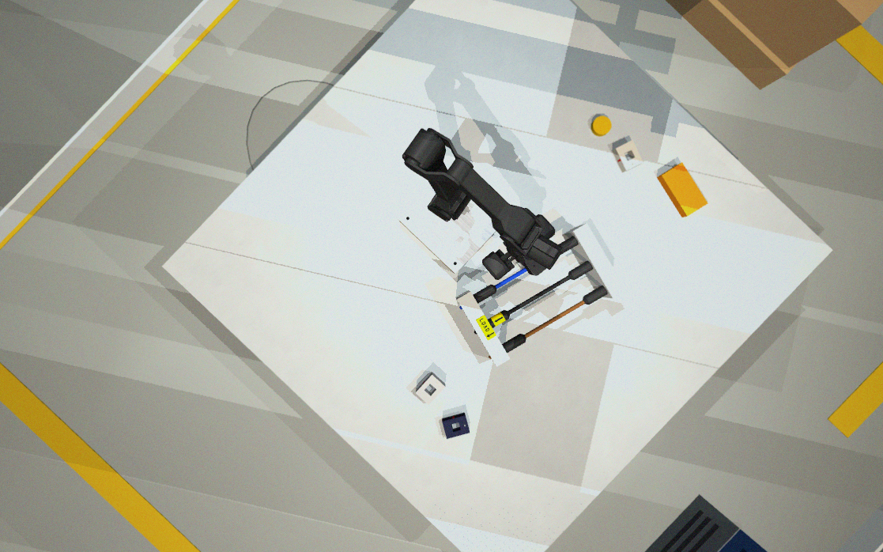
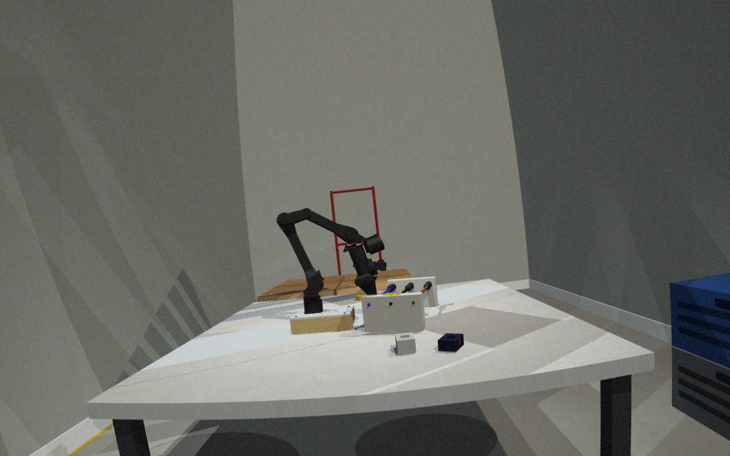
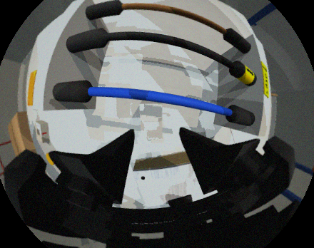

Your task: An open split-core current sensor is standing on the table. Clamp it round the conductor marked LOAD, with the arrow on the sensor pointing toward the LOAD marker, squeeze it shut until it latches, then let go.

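The split-core sensor (image 3: 152,125) is a small pale block on the table, just on the near side of the blue conductor in the wrist view. The arm hides it in the top and exterior views, and its arrow cannot be made out. My gripper (image 3: 157,131) (image 2: 371,292) is partly open and empty, pointing down, with the sensor seen just ahead of and between its fingertips. The LOAD conductor (image 1: 541,294) (image 3: 148,35) is the black middle one, with a yellow arrow tag (image 1: 497,319) (image 3: 248,75) beside the yellow LOAD marker (image 1: 485,327) (image 3: 265,80). Nothing is clamped on its visible length.
The blue conductor (image 3: 114,93) and brown conductor (image 1: 554,319) (image 3: 163,8) flank the black one between two upright white panels (image 2: 393,319). A white block (image 1: 429,388) (image 2: 405,344) and dark block (image 1: 455,425) (image 2: 450,342) stand outside. A yellow disc (image 1: 601,124), pale block (image 1: 627,154) and orange box (image 1: 684,190) lie opposite.
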